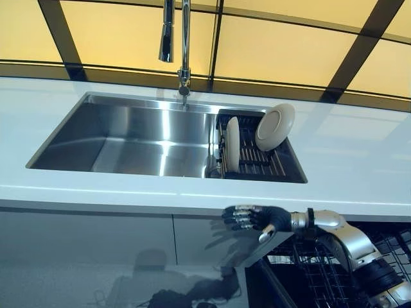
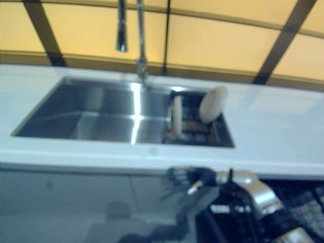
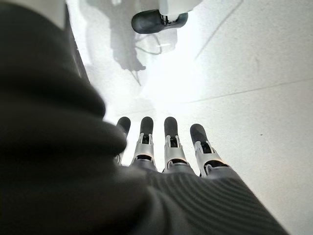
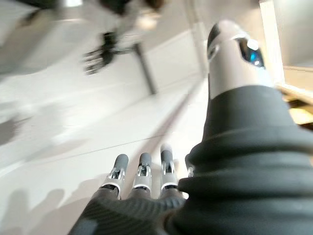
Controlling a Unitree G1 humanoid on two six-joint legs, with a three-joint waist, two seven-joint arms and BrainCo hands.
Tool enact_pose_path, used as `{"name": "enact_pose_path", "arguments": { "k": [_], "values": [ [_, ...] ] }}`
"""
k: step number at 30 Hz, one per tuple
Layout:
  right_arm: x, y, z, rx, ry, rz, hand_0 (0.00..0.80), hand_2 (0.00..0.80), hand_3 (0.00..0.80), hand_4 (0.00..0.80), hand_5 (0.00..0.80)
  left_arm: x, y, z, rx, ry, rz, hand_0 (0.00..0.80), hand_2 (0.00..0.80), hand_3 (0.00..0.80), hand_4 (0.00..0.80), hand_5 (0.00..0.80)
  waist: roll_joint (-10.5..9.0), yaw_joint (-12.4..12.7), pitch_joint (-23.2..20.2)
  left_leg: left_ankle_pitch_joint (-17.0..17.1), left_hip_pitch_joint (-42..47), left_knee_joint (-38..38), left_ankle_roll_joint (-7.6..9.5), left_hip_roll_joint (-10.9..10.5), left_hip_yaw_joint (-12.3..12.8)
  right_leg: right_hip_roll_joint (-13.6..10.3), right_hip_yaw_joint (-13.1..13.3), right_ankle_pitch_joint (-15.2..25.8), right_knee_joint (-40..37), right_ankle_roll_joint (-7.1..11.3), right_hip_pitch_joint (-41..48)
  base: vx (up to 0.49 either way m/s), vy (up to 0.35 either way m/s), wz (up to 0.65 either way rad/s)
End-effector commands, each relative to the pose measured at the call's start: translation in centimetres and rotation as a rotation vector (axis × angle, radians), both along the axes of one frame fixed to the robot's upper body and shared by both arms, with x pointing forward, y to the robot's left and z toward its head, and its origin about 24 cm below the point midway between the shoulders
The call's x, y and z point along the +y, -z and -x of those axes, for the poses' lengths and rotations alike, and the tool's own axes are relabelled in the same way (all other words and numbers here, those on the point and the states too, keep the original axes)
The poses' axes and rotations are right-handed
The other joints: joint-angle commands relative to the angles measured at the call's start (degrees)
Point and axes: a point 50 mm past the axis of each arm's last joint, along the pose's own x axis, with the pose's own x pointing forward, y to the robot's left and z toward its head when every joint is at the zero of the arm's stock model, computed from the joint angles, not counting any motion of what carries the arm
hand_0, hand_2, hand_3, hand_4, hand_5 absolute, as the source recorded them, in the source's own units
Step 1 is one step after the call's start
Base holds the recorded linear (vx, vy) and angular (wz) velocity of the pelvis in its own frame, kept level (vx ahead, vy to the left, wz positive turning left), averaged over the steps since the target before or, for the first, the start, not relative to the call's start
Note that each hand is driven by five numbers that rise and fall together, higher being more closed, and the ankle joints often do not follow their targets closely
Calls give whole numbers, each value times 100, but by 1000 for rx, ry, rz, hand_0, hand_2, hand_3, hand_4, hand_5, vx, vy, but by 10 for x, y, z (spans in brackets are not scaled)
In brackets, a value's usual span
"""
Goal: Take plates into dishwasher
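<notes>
1. While the right hand (image 1: 252, 218) hangs below the front edge of the white countertop (image 1: 359, 160), its fingers are loosely extended and hold nothing; its own wrist view shows the fingers (image 4: 142, 174) straight with the thumb apart.
2. Two white plates are in the dish rack (image 1: 257, 160), which sits in the right end of the stainless sink (image 1: 128, 138).
3. Plate one (image 1: 232, 144) stands on edge at the rack's left side, nearly upright.
4. Plate two (image 1: 275, 126) leans at the rack's far right corner, tilted, its rim rising above the sink edge.
5. Neither plate is touched by a hand; the right hand is well apart from the rack, on the near side of the counter and lower.
6. Dishwasher basket (image 1: 321, 276), dark wire, shows below the counter to the right of the sink, partly behind the right forearm.
7. Chrome faucet (image 1: 183, 45) rises behind the sink, left of the rack.
8. Left hand (image 3: 166, 152) shows only in the two wrist views: fingers straight, side by side, empty, with pale floor beyond them.
</notes>
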Motion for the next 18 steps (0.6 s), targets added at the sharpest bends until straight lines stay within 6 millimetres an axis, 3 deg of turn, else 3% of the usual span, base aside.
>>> {"name": "enact_pose_path", "arguments": {
  "k": [1,3,7,13,16,18],
  "values": [
    [8,-62,-23,-118,30,-370,0,0,0,0,0,13,-2,5,53,44,-38,0,0,0,0,0,107,133,-234,-338,-74,-15,149,40,106,-86,55,-612,735,262,49,44,0,1],
    [0,-84,-34,-143,153,-553,0,0,0,0,0,9,0,5,62,68,-32,0,0,0,0,0,132,159,-270,-393,-22,8,157,34,82,-93,43,-634,742,272,91,41,3,0],
    [-36,-126,-52,-202,431,-793,0,0,0,0,0,5,1,2,74,102,-23,0,0,0,0,0,170,200,-325,-508,29,100,169,10,50,-113,13,-691,769,275,152,36,13,3],
    [-80,-164,-67,-275,860,-802,0,0,0,0,0,1,2,-4,68,85,-16,0,0,0,0,0,204,115,-268,-788,-33,622,171,-3,211,-180,82,-732,876,225,117,30,61,1],
    [-103,-182,-70,-312,1119,-775,0,0,0,0,0,1,1,-5,73,90,-15,0,0,0,0,0,220,76,-102,-1063,-166,1166,279,-47,302,-257,95,-926,1394,190,16,81,108,-8],
    [-107,-187,-69,-306,1230,-789,0,0,0,0,0,5,-1,-6,80,97,-34,0,0,0,0,0,222,42,-23,-1041,-82,1076,406,-105,378,-411,-54,-704,2356,318,-272,83,95,-25]
  ]
}}
